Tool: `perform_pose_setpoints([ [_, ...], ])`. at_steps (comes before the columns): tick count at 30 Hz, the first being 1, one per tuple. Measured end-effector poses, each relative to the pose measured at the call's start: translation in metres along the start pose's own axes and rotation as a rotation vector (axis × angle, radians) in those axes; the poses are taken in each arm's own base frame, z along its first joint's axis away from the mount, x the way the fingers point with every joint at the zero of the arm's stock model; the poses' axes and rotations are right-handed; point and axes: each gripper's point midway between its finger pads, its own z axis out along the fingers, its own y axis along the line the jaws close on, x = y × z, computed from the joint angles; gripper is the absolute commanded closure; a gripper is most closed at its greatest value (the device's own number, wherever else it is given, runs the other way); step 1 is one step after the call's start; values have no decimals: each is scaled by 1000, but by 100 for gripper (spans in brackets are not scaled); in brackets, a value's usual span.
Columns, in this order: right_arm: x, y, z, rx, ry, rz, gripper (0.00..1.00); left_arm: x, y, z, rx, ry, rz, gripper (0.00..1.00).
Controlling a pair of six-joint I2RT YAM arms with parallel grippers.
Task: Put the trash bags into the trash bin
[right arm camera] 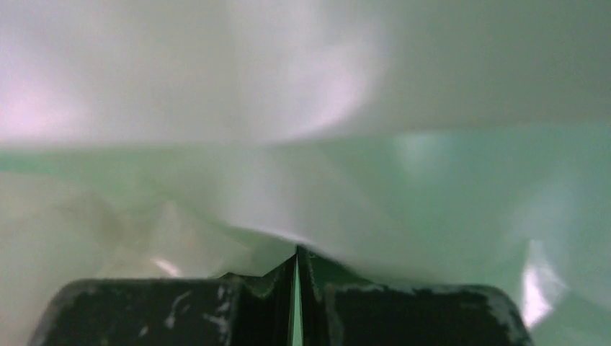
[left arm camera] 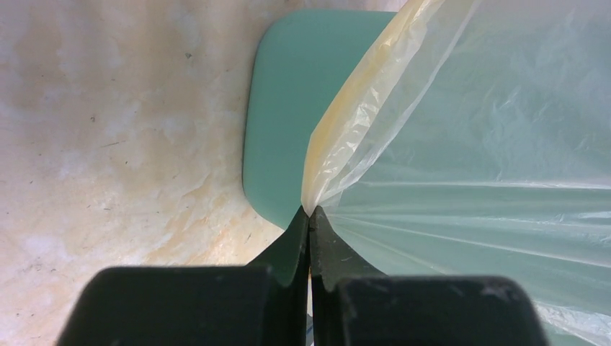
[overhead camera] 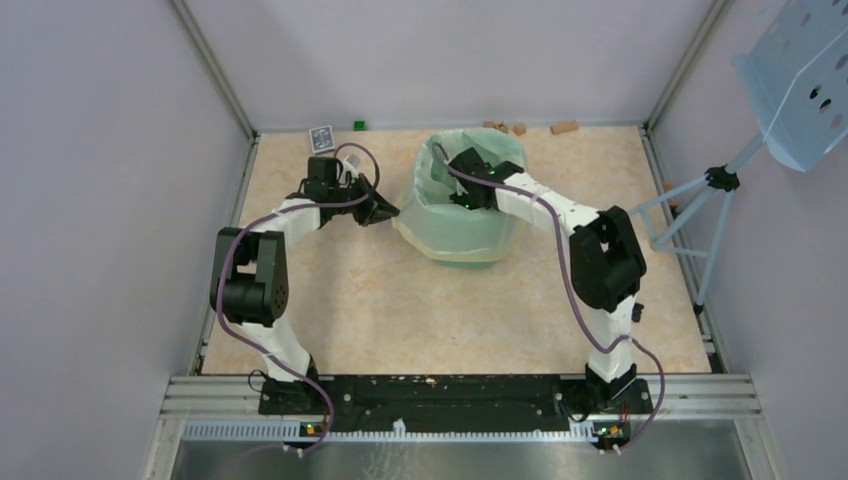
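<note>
Toward twelve o'clock we see the trash bag draped over the trash bin. Left gripper clamps its rim at nine o'clock; right gripper, fingers together, sits inside

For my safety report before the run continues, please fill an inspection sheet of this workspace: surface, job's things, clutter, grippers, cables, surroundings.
Surface: beige marbled tabletop, no spill seen.
Job's things: trash bin upright at the far middle; trash bag draped over its mouth and walls.
Clutter: card, green block and brown pieces along the far edge.
Grippers: left gripper shut on the bag's yellow rim beside the bin; right gripper shut inside the bin, grip on film unclear.
Cables: purple cables run along both arms; no snag seen.
Surroundings: plain walls; blue perforated panel on a tripod at right.
</note>
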Motion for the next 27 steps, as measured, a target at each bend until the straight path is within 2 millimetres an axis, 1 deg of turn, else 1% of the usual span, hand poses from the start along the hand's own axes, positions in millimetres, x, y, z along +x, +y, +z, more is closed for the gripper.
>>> perform_pose_setpoints([
  [1,0,7,-1,-10,-3,-20,100,0,0,0,0,0,1,100],
  [5,4,50,-9,-94,-15,-127,100,0,0,0,0,1,2,100],
  [7,6,62,-12,-117,-18,-158,100,0,0,0,0,2,3,100],
  [8,6,63,-12,-118,-17,-162,100,1,1,0,-1,3,3,100],
  [10,6,59,-12,-114,-12,-152,100,1,1,0,-2,3,5,100],
  [12,1,49,-10,-115,-11,-103,100,1,1,0,-3,4,8,100],
  [14,-5,32,-5,-110,-15,-43,100,1,2,0,-5,4,8,99],
  [17,-6,7,1,-82,0,24,100,1,2,0,-5,4,11,97],
  [19,-6,0,4,-75,10,44,100,1,2,0,-6,5,10,95],
  [21,-2,2,11,-75,30,44,100,2,3,0,-7,6,11,92],
  [23,3,5,11,-80,52,38,100,2,3,0,-9,7,11,84],
  [27,3,6,12,-78,63,34,100,2,6,1,-18,11,9,65],
])
